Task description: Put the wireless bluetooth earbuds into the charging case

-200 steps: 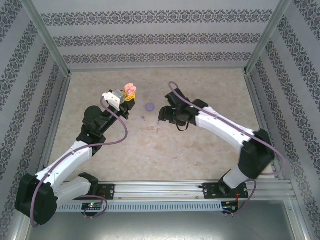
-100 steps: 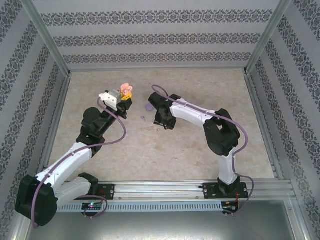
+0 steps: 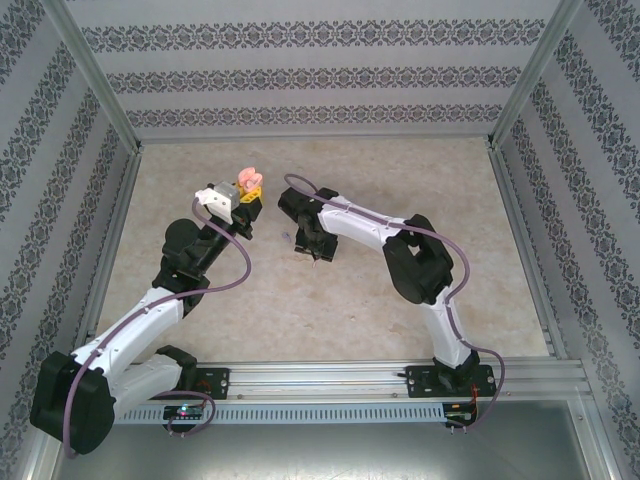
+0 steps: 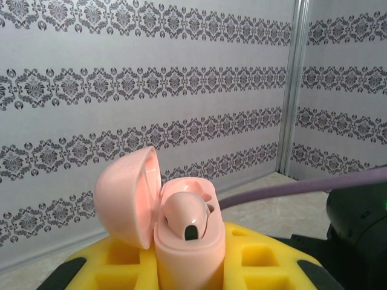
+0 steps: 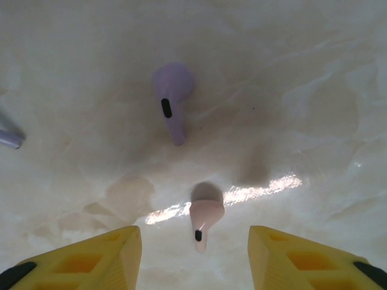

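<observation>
My left gripper (image 3: pixel 247 196) is shut on the body of a pink charging case (image 4: pixel 190 248), held upright above the table. The case's lid (image 4: pixel 126 196) stands open to the left, and one pink earbud (image 4: pixel 186 212) sits in the case. My right gripper (image 5: pixel 195 257) points down at the table, open. A second pink earbud (image 5: pixel 204 219) lies on the table between its yellow fingers (image 5: pixel 91 260), touching neither. A lilac earbud (image 5: pixel 172 96) lies a little beyond it. In the top view the right gripper (image 3: pixel 308 243) is just right of the pink case (image 3: pixel 249 177).
A small lilac piece (image 5: pixel 8 138) lies at the left edge of the right wrist view. Patterned walls and metal posts (image 3: pixel 110 100) close in the beige table (image 3: pixel 430 180). The right arm's folded elbow (image 3: pixel 415 260) stands mid-table.
The right arm has moved down towards the table and slightly left, over the spot where the lilac pieces lay, ending close to the left gripper. The left arm has barely shifted and keeps hold of the case.
</observation>
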{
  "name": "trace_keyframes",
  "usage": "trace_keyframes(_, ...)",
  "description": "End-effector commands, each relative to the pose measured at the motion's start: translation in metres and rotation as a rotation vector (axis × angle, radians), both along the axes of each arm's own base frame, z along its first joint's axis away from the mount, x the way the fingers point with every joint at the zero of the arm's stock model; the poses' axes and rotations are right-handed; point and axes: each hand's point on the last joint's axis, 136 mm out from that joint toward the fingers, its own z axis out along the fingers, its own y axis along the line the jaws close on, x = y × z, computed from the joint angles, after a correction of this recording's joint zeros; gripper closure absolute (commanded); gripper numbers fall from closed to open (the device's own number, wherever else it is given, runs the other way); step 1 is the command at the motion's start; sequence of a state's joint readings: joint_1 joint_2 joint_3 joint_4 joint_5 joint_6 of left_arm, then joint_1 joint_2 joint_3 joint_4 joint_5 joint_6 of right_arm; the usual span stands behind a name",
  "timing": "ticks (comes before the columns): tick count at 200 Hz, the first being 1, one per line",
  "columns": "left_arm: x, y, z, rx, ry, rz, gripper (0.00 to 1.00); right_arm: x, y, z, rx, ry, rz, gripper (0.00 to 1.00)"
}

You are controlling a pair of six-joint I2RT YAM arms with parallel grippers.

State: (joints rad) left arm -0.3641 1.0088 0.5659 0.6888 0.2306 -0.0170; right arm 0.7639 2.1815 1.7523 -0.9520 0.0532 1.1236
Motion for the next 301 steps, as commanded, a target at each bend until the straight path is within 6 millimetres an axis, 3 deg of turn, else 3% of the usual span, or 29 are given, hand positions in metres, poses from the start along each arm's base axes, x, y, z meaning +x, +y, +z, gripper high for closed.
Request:
trace_keyframes(1, -0.005, 0.009, 0.018, -0.04, -0.063, 0.017, 1.0, -0.002, -0.007, -0.004, -0.062, 0.016, -0.009, 0.51)
trace_keyframes(186, -0.005, 0.01, 0.014, -0.037, -0.061, 0.017, 1.0, -0.009, -0.003, -0.033, -0.075, 0.078, -0.001, 0.72)
trace_keyframes(269, -0.005, 0.007, 0.016, -0.035, -0.049, -0.001, 1.0, -0.013, 0.002, -0.032, -0.024, 0.055, 0.061, 0.85)
trace_keyframes(301, -0.005, 0.005, 0.016, -0.028, -0.043, -0.012, 1.0, -0.011, 0.004, -0.019, -0.003, -0.021, 0.114, 0.86)
